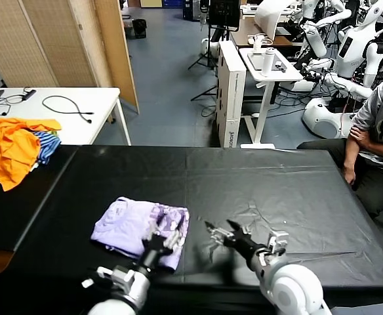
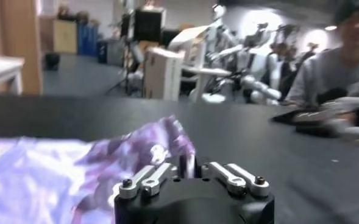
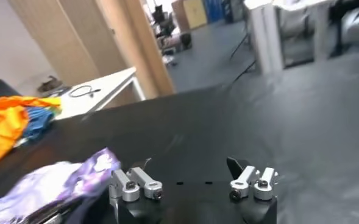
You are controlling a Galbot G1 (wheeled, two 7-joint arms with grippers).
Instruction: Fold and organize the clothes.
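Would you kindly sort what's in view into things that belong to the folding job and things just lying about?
Job: lavender T-shirt, folded; left end effector at its edge; right end effector open beside it.
Lying about: orange and striped garment heap; cable on white table.

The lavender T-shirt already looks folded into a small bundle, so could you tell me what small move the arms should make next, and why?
Probably draw both arms back. The T-shirt lies as a compact folded bundle on the black table. The left gripper sits at its near right edge, and I cannot tell whether it grips fabric. The right gripper is open over bare table beside it, holding nothing.
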